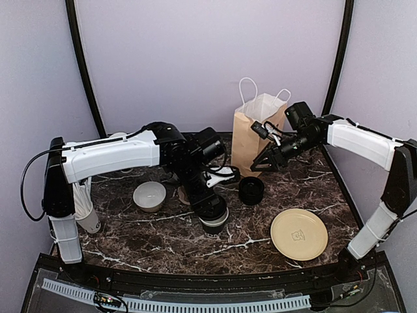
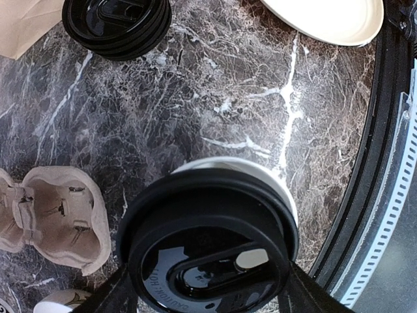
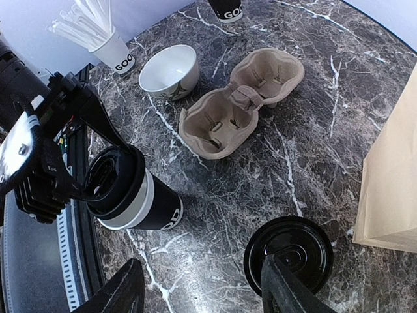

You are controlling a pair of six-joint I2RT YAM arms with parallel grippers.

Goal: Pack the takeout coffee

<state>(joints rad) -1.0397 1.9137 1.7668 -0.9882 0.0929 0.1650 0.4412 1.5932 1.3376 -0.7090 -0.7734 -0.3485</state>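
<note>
Holding a black lid over the coffee cup (image 3: 153, 208), left pincer (image 2: 205, 293) probably wants to fit it onto the cup; right pincer (image 3: 202, 290) hangs released, empty.

Bright even light, soft shadows, mostly sharp, slight wide-angle edge distortion

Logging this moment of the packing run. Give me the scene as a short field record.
left gripper: closed on a lid not yet seated on the cup
right gripper: open, empty, hovering near the lid stack
cup carrier: empty, lying open on the table
paper bag: upright at the back
second black cup: at the far edge, top out of frame
also present: bowl, plate
</note>
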